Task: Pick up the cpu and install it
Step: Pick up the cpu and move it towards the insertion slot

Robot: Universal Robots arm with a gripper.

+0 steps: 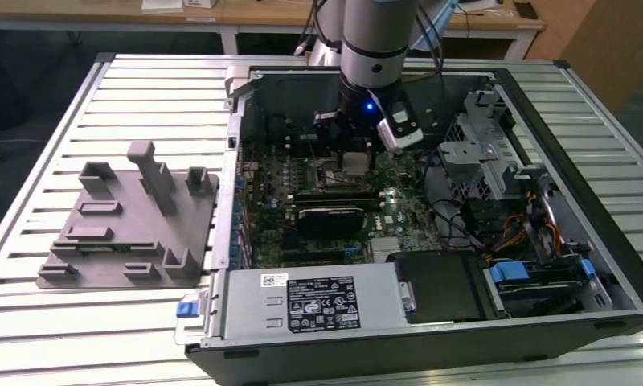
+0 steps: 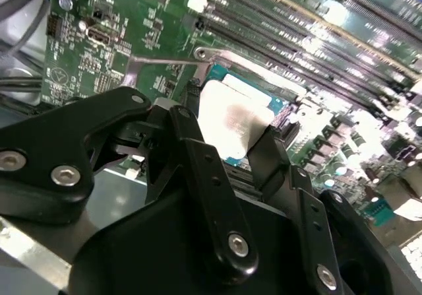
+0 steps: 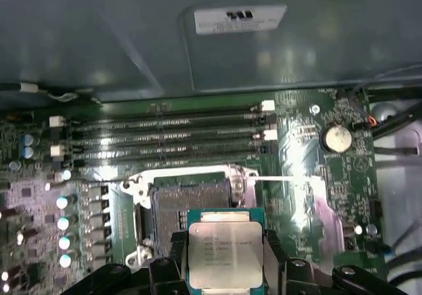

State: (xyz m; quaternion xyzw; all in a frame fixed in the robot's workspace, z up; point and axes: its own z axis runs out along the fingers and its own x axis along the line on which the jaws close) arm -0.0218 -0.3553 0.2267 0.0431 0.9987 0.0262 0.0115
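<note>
Now pinching cpu (image 3: 225,252) between gripper (image 3: 225,268) fingers (image 2: 198,163), pressed tight on two opposite edges. Held just over green motherboard (image 3: 310,156), near open socket (image 3: 188,206), not seated. Risk of landing on socket frame or lever (image 3: 283,178) if lowered off-centre. Risk of bent pins from tilt or wrong rotation. Risk of slip from thin edge grip, then drop onto board.

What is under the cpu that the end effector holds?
The open socket on the green motherboard shows beside the cpu; the area straight below is covered by the chip.
</note>
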